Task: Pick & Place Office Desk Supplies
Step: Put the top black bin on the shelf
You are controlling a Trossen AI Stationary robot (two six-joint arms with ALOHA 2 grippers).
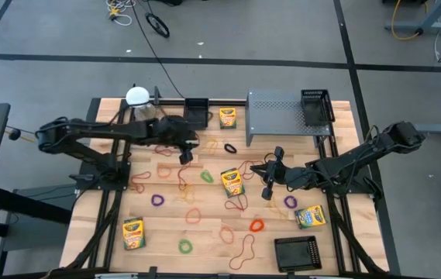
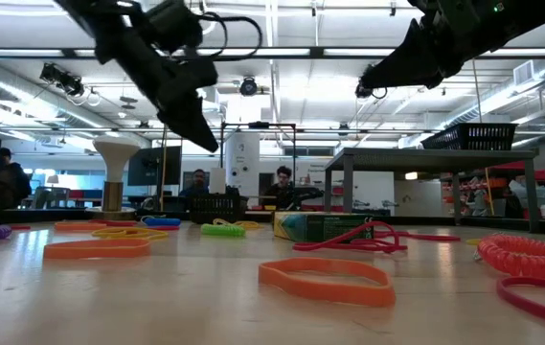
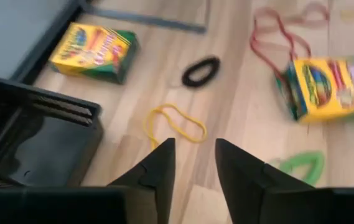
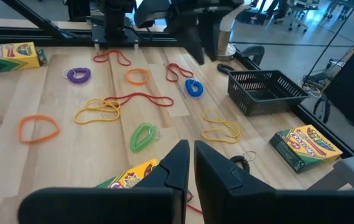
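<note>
The wooden tabletop (image 1: 204,232) carries scattered rubber bands (image 1: 256,225), crayon boxes (image 1: 232,182), a mesh rack (image 1: 286,115) at its far edge.

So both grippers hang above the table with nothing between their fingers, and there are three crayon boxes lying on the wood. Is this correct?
Not quite: the high view shows four crayon boxes, not three. One lies by the black basket at the far edge, one in the middle, one at the near left and one at the right. The rest is right: the left gripper and right gripper hang over the table, holding nothing.
</note>
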